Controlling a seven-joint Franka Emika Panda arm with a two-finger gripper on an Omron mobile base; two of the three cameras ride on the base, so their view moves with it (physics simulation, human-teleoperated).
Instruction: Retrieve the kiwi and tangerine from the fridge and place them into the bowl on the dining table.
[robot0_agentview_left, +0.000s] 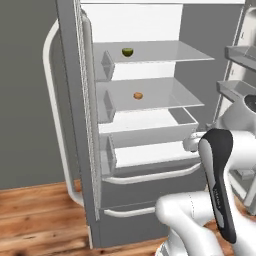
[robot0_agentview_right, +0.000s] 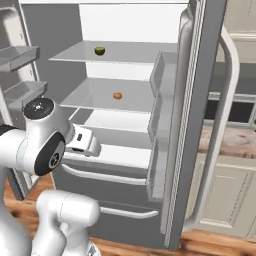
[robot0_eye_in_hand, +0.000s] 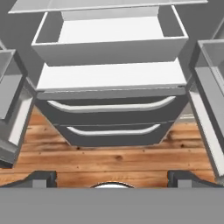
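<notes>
With its jaws spread apart, the claw (robot0_eye_in_hand: 112, 177) faces the open fridge (robot0_agentview_left: 150, 150); kiwi (robot0_agentview_left: 127, 51) and tangerine (robot0_agentview_left: 138, 95) sit on shelves above it.

1. You see the fridge (robot0_agentview_right: 200, 125) open at frame centre.
2. The kiwi (robot0_agentview_right: 100, 50) sits on its upper shelf.
3. The tangerine (robot0_agentview_right: 117, 95) rests one shelf below.

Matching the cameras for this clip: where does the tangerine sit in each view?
Left base view: the tangerine lies on the middle glass shelf, centre of picture, below the kiwi.
Right base view: tangerine on that shelf, left of centre, kiwi above.
Hand view: not in it.
Shared landmark: the fridge drawer handles.
</notes>
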